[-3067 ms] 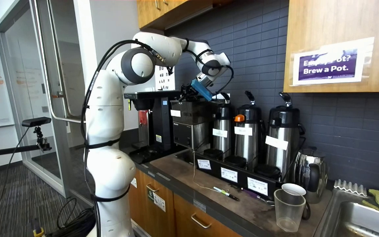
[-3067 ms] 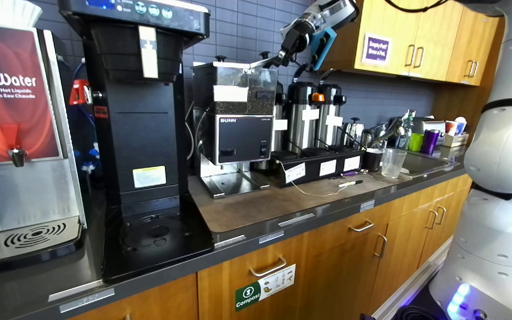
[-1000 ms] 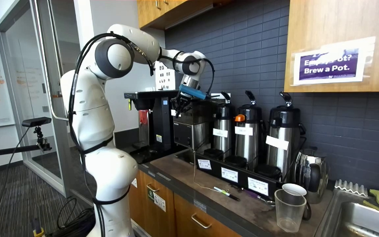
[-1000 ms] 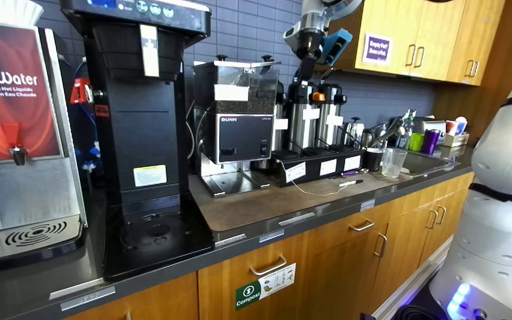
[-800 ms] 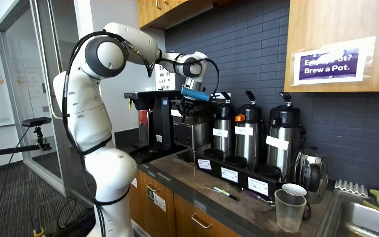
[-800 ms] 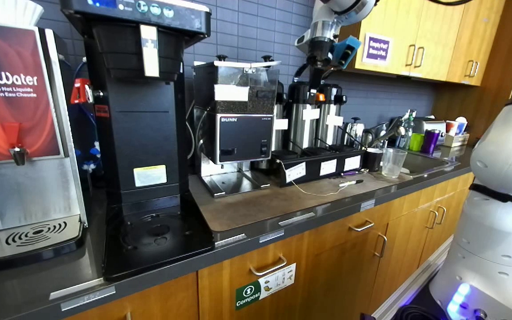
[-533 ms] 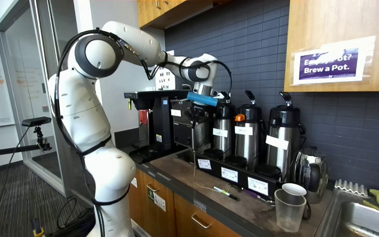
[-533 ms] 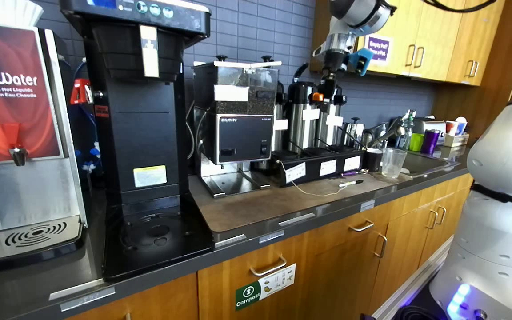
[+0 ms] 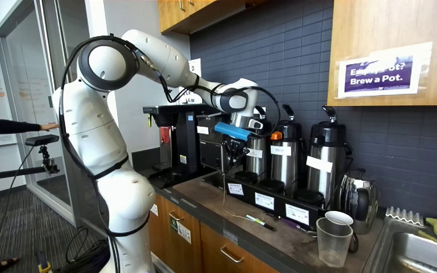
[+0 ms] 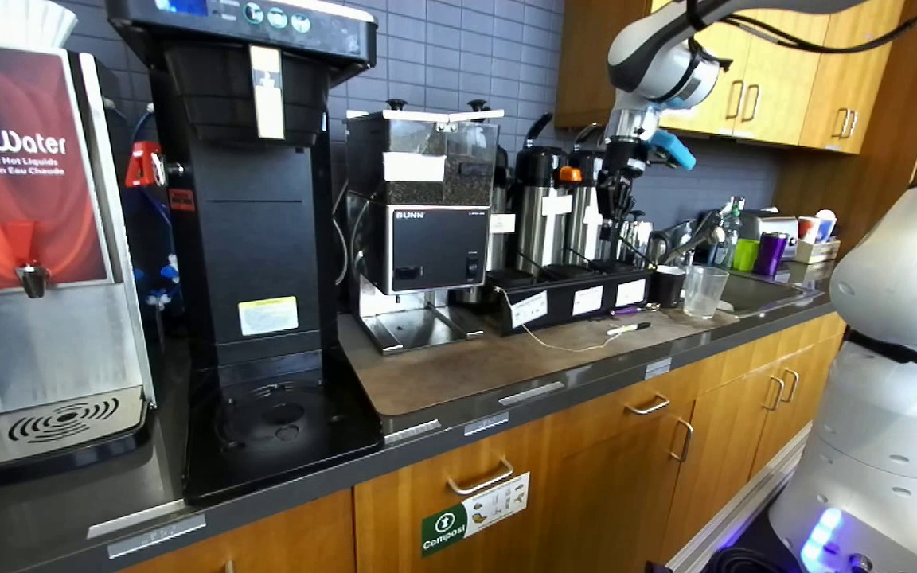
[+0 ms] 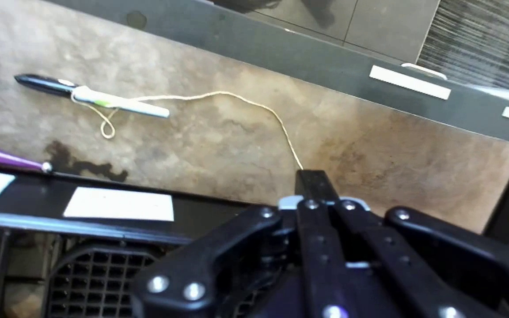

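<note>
jaws pinched together, seemingly empty, near the black rack (image 9: 249, 194); we judge this positioning; taking the pen (image 11: 100, 98) in front of it calls for spreading, then lowering.

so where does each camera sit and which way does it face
An exterior view sits nearer the sink and looks along the counter toward the brewer; the arm, gripper and a person's hand show.
An exterior view sits nearer the hot-water dispenser and looks toward the sink; part of the arm and the gripper show.
The wrist view, above the counter, looks down at the marker; the gripper's fingers show.
Both exterior views share the airpots.
</note>
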Controlling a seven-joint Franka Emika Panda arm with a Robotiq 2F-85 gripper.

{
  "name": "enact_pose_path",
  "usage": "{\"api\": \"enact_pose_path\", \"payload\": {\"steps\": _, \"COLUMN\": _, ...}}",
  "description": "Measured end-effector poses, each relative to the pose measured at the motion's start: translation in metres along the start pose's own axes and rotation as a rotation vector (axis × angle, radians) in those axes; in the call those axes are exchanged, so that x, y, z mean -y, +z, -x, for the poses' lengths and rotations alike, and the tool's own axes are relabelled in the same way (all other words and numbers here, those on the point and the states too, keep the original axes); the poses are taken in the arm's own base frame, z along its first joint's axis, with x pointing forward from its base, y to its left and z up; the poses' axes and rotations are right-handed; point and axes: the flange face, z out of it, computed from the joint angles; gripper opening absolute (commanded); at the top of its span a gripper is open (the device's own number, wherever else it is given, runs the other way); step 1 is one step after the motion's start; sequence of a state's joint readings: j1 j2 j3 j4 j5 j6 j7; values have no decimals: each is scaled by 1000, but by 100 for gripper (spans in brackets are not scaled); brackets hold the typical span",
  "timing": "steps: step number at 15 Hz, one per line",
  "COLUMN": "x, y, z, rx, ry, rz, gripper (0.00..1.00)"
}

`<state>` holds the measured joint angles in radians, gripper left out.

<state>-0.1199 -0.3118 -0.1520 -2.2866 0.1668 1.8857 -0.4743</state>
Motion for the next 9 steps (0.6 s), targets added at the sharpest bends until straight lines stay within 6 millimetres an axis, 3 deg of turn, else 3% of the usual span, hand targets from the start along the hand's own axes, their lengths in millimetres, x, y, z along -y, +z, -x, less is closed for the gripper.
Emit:
{"api": "enact_pose_path", "payload": {"steps": 1, "x": 0, "y": 8, "z": 5, "rx": 18, "ry": 41, "rz": 23, "gripper": 28}}
{"api": "enact_pose_path", "payload": {"steps": 2, "x": 0, "y": 15, "z": 10, "rx": 37, "ry": 80, "rz": 44, "gripper": 32}}
{"api": "enact_pose_path", "payload": {"steps": 3, "x": -1, "y": 20, "z": 16, "rx": 53, "ry": 114, "rz": 62, "gripper": 14}}
{"api": "enact_pose_path", "payload": {"steps": 6, "x": -1, "y": 23, "z": 18, "rx": 59, "ry": 119, "rz": 61, "gripper": 31}}
{"api": "enact_pose_path", "payload": {"steps": 9, "x": -1, "y": 24, "z": 17, "rx": 60, "ry": 118, "rz": 61, "gripper": 32}}
